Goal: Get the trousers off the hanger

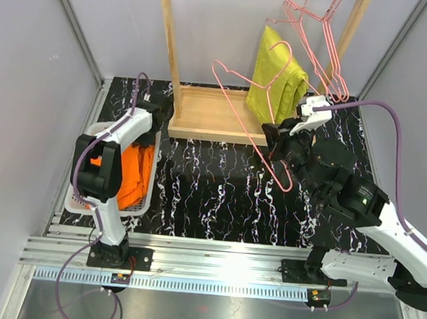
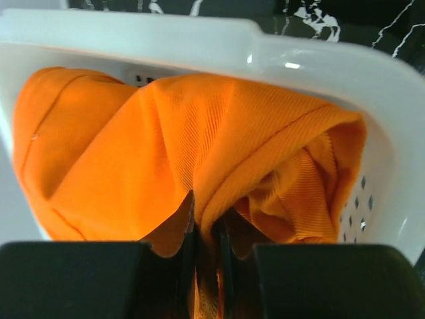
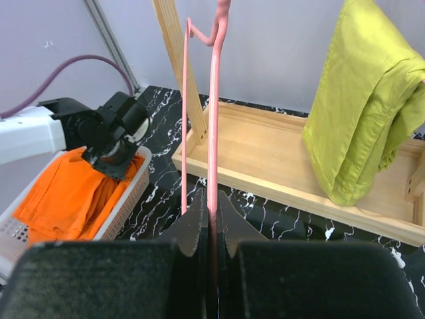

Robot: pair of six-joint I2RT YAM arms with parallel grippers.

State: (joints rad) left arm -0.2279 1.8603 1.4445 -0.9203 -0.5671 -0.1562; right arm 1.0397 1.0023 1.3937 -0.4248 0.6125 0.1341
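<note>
trousers (image 2: 199, 139) sit pinched in left gripper (image 2: 206, 232) angled down into basket (image 2: 319, 63); right gripper (image 3: 211, 222), reaching forward, clamps hanger (image 3: 212, 126).

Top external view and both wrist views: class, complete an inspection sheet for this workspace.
Surface: black marbled table.
Job's things: orange trousers bunched in white basket; pink hanger bare, held away from the rack.
Clutter: yellow-green trousers hanging in wooden rack.
Grippers: left gripper shut on trousers; right gripper shut on hanger.
Cables: purple cable along each arm.
Surroundings: grey walls.
</note>
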